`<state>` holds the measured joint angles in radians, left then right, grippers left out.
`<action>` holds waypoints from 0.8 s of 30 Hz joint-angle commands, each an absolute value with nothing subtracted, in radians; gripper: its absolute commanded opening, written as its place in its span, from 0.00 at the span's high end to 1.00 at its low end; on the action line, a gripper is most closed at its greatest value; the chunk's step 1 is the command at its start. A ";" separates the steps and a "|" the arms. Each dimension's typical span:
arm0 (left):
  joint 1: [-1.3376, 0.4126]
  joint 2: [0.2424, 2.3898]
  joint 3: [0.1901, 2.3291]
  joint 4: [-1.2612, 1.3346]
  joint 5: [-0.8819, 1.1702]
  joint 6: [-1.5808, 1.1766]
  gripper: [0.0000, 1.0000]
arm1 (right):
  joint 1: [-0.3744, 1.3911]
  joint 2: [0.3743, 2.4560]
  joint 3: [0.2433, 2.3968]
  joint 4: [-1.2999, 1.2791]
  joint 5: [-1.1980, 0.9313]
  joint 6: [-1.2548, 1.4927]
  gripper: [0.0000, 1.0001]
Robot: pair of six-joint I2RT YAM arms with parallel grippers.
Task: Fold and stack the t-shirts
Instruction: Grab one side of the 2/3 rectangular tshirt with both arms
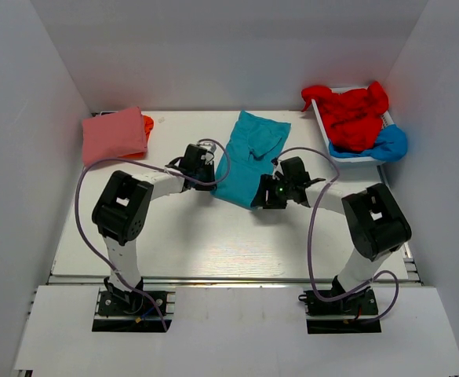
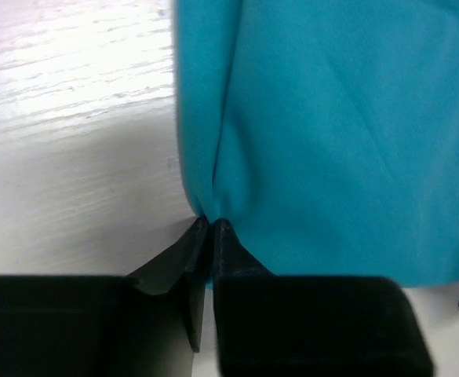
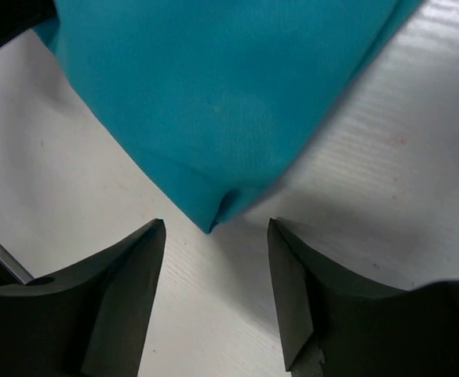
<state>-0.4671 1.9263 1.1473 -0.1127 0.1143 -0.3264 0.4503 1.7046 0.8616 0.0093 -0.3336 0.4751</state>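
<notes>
I have the teal t-shirt lying in the middle of the white surface as a long, narrow strip. It runs at a slant from the far centre down toward the arms, with some bunching at its far end.

My left claw sits at the shirt's left edge, close to the near end. In the left wrist view the left claw is clenched, and its two dark fingers meet on a small pinch of the teal t-shirt, which puckers into a crease right at the tips.

My right claw is at the shirt's near right corner. From the right wrist I see the right claw released, its fingers standing well apart. The corner of the teal t-shirt points into the gap between them and lies flat on the surface, touching neither finger.

At the far left a folded pink t-shirt lies on an orange t-shirt, which shows only along the pink one's right edge. At the far right a white tray holds a crumpled red t-shirt, and a blue t-shirt spills over the tray's right side.
</notes>
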 commanded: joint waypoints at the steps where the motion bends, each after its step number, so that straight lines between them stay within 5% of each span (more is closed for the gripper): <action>1: -0.466 1.933 1.086 -0.120 0.193 -0.316 0.84 | 0.459 1.738 0.896 0.075 -0.359 0.511 0.41; 4: -0.466 1.910 1.049 -0.109 0.222 -0.327 1.00 | 0.460 1.752 0.894 0.083 -0.359 0.514 0.56; 8: -0.466 1.824 0.968 -0.098 0.244 -0.374 1.00 | 0.468 1.729 0.877 0.072 -0.397 0.511 1.00; 15: -0.499 1.490 0.772 -0.158 0.264 -0.498 1.00 | 0.495 1.484 0.812 -0.243 -0.379 0.402 1.00; 24: -0.529 1.145 0.710 -0.552 0.373 -0.581 1.00 | 0.523 1.160 0.755 -0.609 -0.586 0.298 1.00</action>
